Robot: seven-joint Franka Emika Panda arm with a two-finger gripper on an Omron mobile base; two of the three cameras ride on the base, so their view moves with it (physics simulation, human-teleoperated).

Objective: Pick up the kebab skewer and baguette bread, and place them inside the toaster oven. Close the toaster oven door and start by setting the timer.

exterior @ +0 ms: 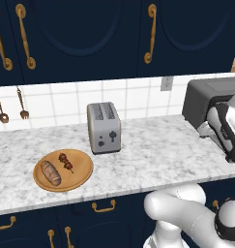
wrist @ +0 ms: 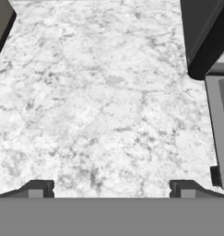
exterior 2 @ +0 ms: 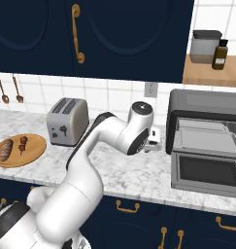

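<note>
Marble counter point(wrist: 99, 101), toaster oven point(wrist: 210, 41) beside spread jaws

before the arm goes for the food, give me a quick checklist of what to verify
1. Tool open and holding nothing: ok, fingertips wide apart over bare counter.
2. Kebab skewer on the wooden plate: ok.
3. Baguette bread on the same plate, beside the skewer: ok.
4. Toaster oven door open for loading: ok, it is folded down.
5. Tool near the food: not ok, it is by the toaster oven, past the silver toaster.
6. Timer knob position: cannot tell.
</note>
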